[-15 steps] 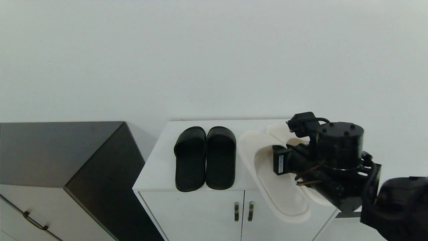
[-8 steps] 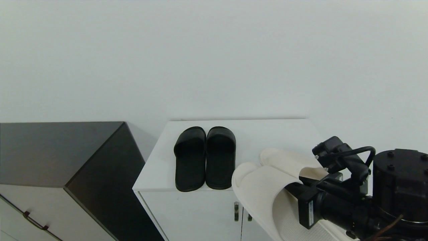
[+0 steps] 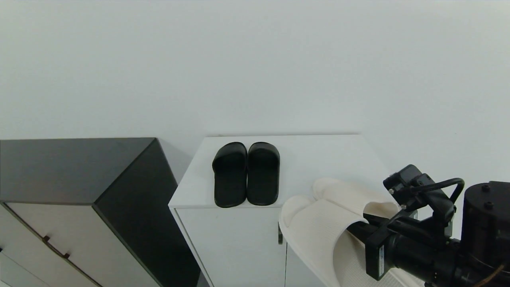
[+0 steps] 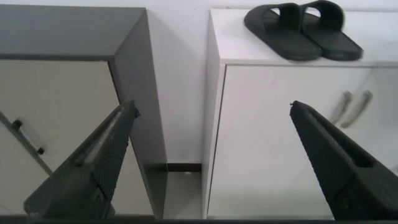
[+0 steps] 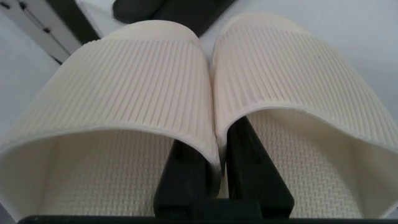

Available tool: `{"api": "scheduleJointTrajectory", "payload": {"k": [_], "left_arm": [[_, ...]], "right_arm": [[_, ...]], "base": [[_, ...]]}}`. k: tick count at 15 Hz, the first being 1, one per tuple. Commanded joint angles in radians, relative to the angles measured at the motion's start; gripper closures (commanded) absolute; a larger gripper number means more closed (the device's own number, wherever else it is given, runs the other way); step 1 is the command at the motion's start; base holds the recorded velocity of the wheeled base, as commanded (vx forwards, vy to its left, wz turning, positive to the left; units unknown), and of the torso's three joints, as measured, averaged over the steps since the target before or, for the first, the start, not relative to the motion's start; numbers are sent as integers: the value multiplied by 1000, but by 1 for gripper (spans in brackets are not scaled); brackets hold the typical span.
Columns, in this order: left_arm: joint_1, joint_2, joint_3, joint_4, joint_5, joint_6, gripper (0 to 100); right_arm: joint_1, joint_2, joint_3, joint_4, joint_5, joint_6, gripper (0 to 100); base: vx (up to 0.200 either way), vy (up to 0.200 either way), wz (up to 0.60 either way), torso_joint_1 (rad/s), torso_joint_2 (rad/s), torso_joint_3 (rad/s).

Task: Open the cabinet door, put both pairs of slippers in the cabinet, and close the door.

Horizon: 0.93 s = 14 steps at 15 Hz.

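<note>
The right gripper (image 5: 214, 168) is clamped on the pair of cream slippers (image 5: 143, 81). In the right wrist view its two black fingers (image 5: 186, 180) go under the ribbed straps, one finger in each slipper, and the two inner sides of the slippers are pressed together between them. In the head view this gripper comes in from the lower right corner of the frame, and the cream slippers (image 3: 318, 227) lie side by side on it with the toes towards the upper left. They stand in front of the front edge of the white cabinet (image 3: 318, 159) and cover part of its right door; I cannot tell if they touch the cabinet. The left gripper (image 4: 212, 107) is low and in front of the furniture, with its fingers wide apart and nothing between them. In the left wrist view, one finger is at the lower left of the frame and the other at the lower right. Between the fingers this view shows the front of the white cabinet, and its two doors are shut. The two metal handles (image 4: 351, 109) hang close together at the middle of the front. The black slippers (image 3: 247, 173) lie on top of the white cabinet, on the left half, close together with the toes towards the wall (image 3: 255, 59). Just beside the white cabinet, at the left of the head view, stands a dark cabinet (image 3: 79, 167) with pale drawer fronts, and one drawer handle (image 3: 53, 248) shows at the lower left.
</note>
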Motion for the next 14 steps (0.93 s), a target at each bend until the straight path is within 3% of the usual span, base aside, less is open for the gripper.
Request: {"api": "scheduleJointTrajectory", "payload": {"k": [1, 7, 10, 14], "left_arm": [[0, 0, 0, 0, 1, -1, 0], [0, 0, 0, 0, -1, 2, 0], [0, 0, 0, 0, -1, 2, 0], [0, 0, 0, 0, -1, 2, 0]], "right_arm": [[0, 2, 2, -2, 2, 0, 100], [0, 2, 14, -1, 31, -8, 100], [0, 5, 20, -2, 33, -8, 100], [0, 0, 34, -4, 34, -11, 100]], "base": [[0, 0, 0, 0, 0, 0], [0, 0, 0, 0, 0, 0], [0, -200, 0, 2, 1, 2], [0, 0, 0, 0, 0, 0]]}}
